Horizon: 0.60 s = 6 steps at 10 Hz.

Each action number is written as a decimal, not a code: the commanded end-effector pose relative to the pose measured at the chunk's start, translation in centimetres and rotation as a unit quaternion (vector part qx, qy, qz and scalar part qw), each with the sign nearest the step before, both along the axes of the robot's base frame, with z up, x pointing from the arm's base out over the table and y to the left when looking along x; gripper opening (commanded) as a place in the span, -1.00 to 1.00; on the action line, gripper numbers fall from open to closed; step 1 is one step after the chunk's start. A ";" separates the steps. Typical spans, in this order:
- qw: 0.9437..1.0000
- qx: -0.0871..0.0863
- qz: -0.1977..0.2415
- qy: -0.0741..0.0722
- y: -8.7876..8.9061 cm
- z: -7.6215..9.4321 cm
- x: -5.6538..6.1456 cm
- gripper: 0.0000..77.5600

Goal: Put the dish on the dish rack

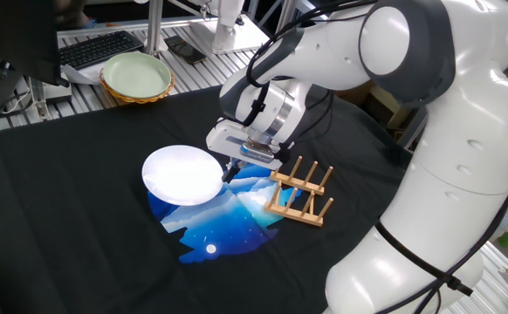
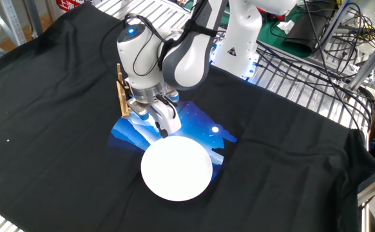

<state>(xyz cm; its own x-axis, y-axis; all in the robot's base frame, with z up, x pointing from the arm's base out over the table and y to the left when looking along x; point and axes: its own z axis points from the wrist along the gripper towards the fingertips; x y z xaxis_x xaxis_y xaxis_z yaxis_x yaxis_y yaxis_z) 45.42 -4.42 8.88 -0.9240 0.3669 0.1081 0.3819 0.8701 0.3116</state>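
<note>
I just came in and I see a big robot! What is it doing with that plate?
The white robot arm has its pincer down at the edge of the dish, which lies flat on a black cloth with a blue picture. It looks about to grab it. The dish rack stands beside it with nothing in it. A green bowl sits farther back.

Two raised cameras, opposite sides of the table (image 1: 62, 227)
Both look down at mid-range, sharing the dish (image 1: 182, 174) (image 2: 176, 167) and dish rack (image 1: 301, 190).
</note>
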 end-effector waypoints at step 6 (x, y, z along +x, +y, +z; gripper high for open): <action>1.000 -0.007 -0.023 0.003 0.0 0.1 0.1 -1.00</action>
